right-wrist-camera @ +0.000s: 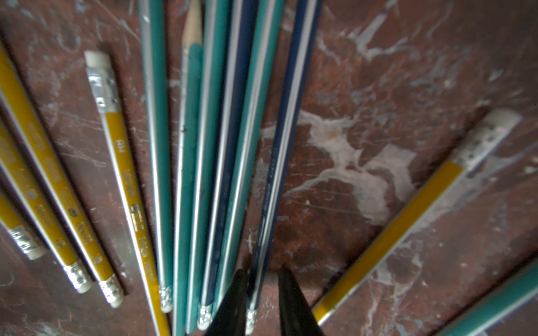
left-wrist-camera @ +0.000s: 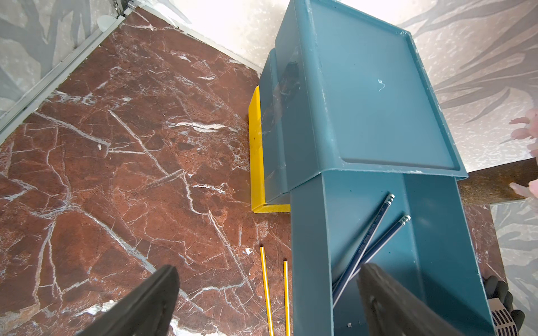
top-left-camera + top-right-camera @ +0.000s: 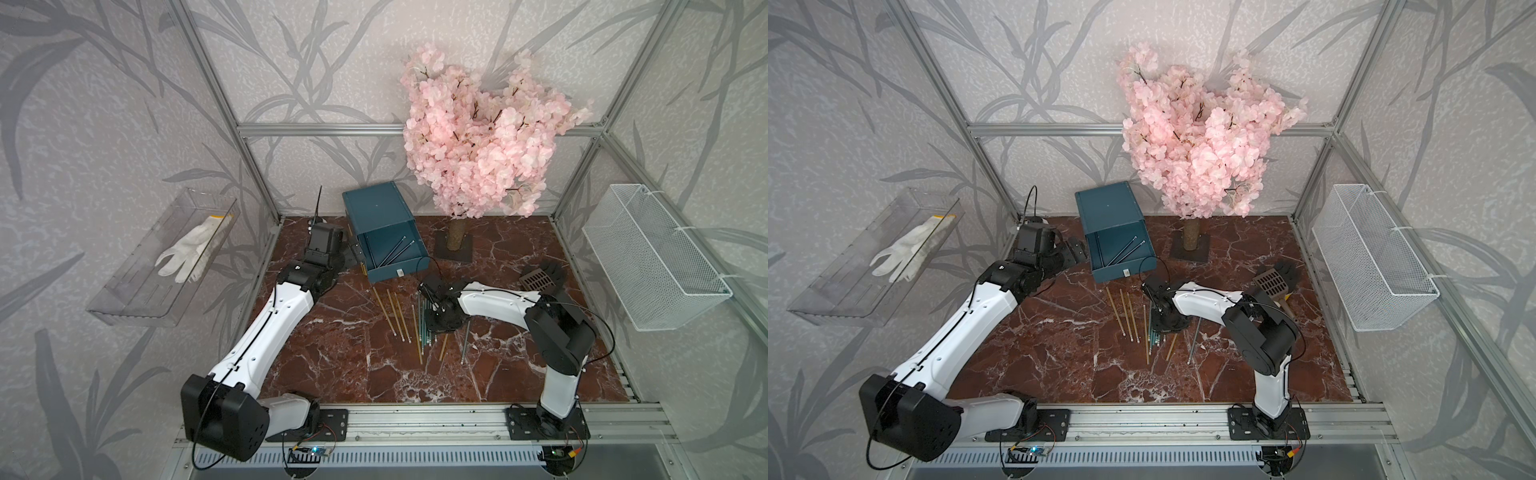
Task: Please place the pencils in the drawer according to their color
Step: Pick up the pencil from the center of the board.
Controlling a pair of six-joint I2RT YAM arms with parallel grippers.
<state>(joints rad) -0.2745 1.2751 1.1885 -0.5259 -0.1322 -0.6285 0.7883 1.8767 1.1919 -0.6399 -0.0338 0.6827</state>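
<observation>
Right gripper (image 1: 263,270) low over the spread of pencils (image 3: 419,328) on the table (image 3: 332,374), jaws apart but narrow, straddling one navy pencil (image 1: 279,163) near its eraser end. Not clamped yet: a sliver of table showing between that pencil and one finger. Nothing lifted.

Left gripper (image 2: 269,269) spread wide and empty beside the chest (image 3: 376,208), one finger over the pulled-out teal drawer (image 3: 386,274), the other outside its wall. Two navy pencils (image 2: 375,232) already lying in that drawer, so probably the home for this one too. Yellow drawer (image 2: 256,151) at the bottom, barely out.

Trouble ahead? Plenty. Teal pencils (image 1: 186,174) packed tight against the target, right under the other finger: easy to pinch two at once, or to send a neighbour rolling. Grip so far toward one end: likely to droop or swivel on the lift, maybe slip out. Then a long stick into a short drawer, with the left gripper parked at its edge: could snag on rim or finger and tip back onto the table.
</observation>
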